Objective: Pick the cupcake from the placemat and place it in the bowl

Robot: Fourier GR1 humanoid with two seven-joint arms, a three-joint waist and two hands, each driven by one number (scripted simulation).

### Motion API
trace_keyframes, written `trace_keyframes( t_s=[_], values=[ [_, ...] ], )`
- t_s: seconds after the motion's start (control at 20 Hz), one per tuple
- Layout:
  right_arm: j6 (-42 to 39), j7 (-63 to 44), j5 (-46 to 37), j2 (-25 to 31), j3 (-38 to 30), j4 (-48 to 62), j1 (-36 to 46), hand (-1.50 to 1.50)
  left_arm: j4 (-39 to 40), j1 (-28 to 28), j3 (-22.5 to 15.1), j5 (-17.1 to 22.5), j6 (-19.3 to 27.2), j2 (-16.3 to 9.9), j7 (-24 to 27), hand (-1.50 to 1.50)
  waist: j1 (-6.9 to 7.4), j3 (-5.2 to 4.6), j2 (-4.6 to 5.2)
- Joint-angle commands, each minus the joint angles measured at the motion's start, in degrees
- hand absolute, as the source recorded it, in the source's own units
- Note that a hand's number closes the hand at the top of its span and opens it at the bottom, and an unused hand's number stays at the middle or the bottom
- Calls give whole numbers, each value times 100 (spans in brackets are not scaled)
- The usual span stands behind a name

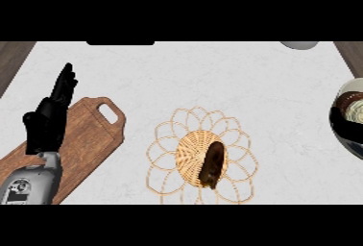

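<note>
A woven placemat (186, 153) with looped edges lies at the counter's middle front. A dark brown, elongated thing (212, 165) lies on its centre, leaning right. The bowl (340, 93) is cut off by the right edge. Inside it shows a brown and cream thing that looks like the cupcake (352, 104). Just below that, a black shape crosses the bowl and seems to be part of my right hand (345, 126); most of it is out of view. My left hand (48, 120) rests open, fingers up, over the board at the left.
A wooden cutting board (92, 139) with a handle hole lies at the left under my left forearm. A pale round object (299, 45) sits at the back right edge. Dark wood borders the counter at both back corners.
</note>
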State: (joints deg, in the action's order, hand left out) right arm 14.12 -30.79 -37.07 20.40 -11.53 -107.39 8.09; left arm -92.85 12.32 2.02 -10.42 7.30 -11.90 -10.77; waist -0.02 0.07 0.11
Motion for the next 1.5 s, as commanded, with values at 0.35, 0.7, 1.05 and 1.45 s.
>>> trace_keyframes(
  t_s=[0.35,0.7,1.05,1.45],
  values=[
    [700,2002,-368,1264,-1078,3535,686,150,486,479,11,-166,103,92,117,0,91,4,51],
    [1199,3532,364,1575,-1769,6218,1666,150,183,122,20,-75,-13,99,177,0,173,13,47],
    [449,4746,1163,1617,-2227,7697,2138,-150,23,43,-10,47,-148,136,95,0,208,23,57],
    [3,6205,1925,1995,-2940,8571,2411,-150,39,-81,128,161,-329,1,163,0,161,17,47]
  ],
)
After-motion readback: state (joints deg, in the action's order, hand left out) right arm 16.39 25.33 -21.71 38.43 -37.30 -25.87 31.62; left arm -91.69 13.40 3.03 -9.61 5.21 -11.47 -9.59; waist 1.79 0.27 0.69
